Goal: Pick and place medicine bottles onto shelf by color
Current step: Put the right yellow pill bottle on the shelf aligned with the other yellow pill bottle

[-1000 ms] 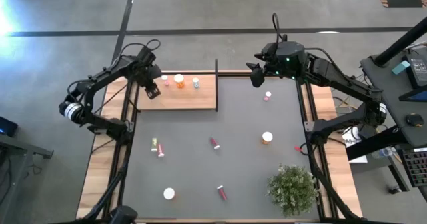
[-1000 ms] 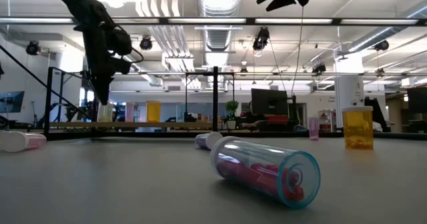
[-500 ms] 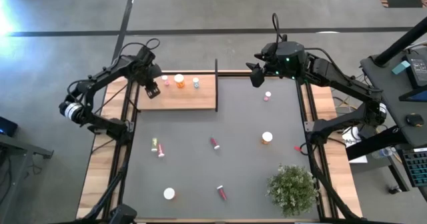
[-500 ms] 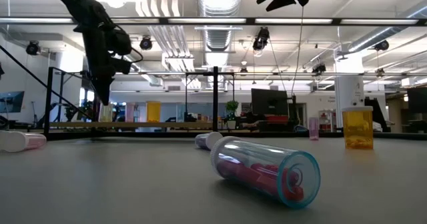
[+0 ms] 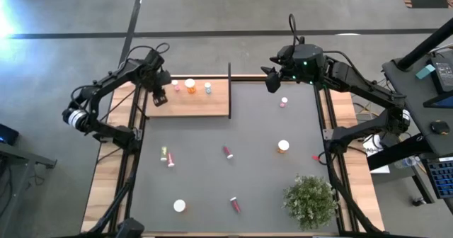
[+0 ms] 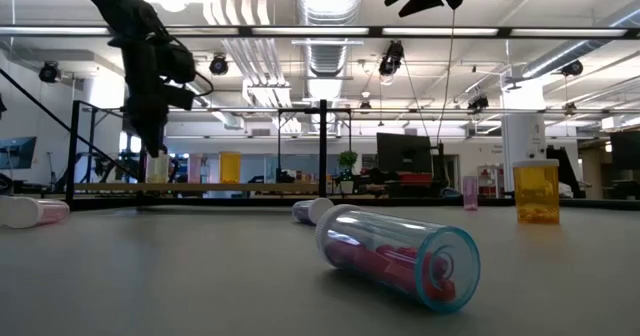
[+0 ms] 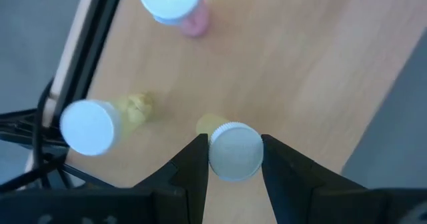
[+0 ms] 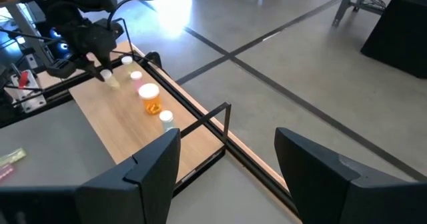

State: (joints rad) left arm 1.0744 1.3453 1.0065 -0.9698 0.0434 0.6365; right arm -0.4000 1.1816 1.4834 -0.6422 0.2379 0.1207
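a placing step, i judge: in the wrist view the left gripper (image 7: 233,159) pinches a yellow-green bottle (image 7: 233,149) by its cap over the shelf (image 7: 293,71); next it should release. beyond, the overhead view shows the right gripper (image 5: 271,80) waiting, spread empty.

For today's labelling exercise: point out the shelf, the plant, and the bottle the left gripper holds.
shelf (image 5: 205,105): high view, bare wood.
plant (image 5: 310,200): high view, foliage middle.
yellow-green bottle (image 7: 235,151): left wrist view, white cap.
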